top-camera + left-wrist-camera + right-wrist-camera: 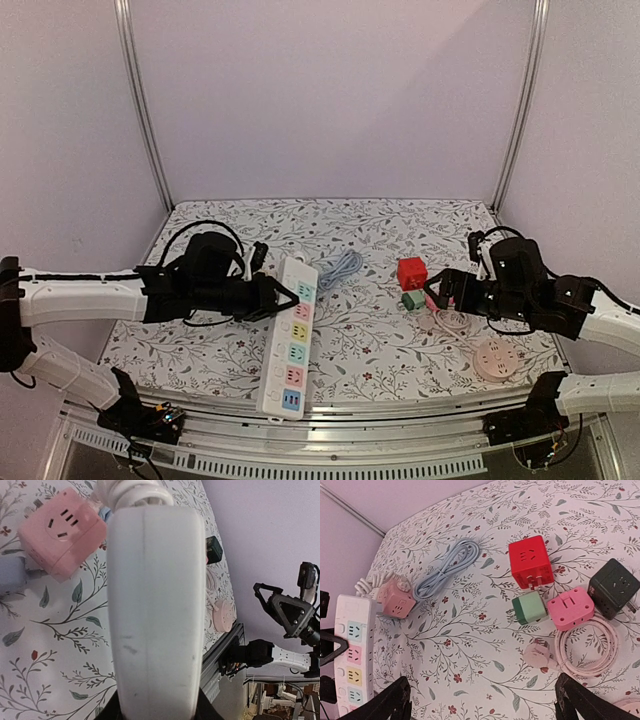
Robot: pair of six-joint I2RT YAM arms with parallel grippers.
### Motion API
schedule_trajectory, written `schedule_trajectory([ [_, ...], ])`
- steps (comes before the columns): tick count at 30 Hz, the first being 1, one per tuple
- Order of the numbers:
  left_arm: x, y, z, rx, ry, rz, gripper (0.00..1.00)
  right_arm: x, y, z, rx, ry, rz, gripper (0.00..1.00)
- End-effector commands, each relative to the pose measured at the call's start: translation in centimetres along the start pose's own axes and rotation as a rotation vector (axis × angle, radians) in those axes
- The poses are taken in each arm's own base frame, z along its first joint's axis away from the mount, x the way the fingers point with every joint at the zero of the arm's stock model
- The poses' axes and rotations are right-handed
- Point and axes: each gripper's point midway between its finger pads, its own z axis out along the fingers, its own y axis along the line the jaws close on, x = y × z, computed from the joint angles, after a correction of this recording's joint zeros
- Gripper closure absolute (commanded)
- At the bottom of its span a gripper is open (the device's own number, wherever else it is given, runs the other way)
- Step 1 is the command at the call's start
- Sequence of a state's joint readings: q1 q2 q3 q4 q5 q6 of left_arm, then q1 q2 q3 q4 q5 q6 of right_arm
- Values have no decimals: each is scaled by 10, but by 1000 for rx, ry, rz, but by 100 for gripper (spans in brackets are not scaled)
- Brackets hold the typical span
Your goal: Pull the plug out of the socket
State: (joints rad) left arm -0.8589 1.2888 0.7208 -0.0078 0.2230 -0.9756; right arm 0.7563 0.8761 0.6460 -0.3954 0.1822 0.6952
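White plastic power strip [290,340], pastel sockets down its face, is held up above the floral tablecloth [370,345], left of centre. A white curled lead leaves its far end.

Holding it: the left gripper [272,297], reaching in from the left, jaws closed on the strip along its far half. In the left wrist view the strip's body fills the space between the fingers.

Pale pink plug [537,656], on the end of a pink coiled cord [590,647], lies loose on the cloth right of centre, seated in no socket. It lies just in front of a green adapter [530,607] and a pink adapter [570,608].

Over that group: the right gripper [445,290], jaws spread wide with nothing between them. Its fingers [390,702] show at the two lower corners of the right wrist view.

Other items:
- Red cube socket [531,561], beyond the green adapter.
- Dark cube adapter [614,586], right of the pink adapter.
- Pink cube socket [395,599], just beside the strip's far end.
- Grey-blue bundled cable [447,567], between the pink cube and the red cube.
- Round pale pink disc [497,361], near the front right edge.
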Motion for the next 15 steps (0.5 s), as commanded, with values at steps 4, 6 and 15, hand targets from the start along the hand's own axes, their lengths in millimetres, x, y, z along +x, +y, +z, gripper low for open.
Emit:
schedule_trajectory([
  [4,-45,-56,2,154,-171,28,92,7,88,0,-158,-15,-60,1],
  [6,-46,-55,5,157,-181,11,92,15,119,5,-197,5,-92,1],
  [15,-44,-53,12,169,-188,-16,91,72,227,34,-382,154,-231,1],
])
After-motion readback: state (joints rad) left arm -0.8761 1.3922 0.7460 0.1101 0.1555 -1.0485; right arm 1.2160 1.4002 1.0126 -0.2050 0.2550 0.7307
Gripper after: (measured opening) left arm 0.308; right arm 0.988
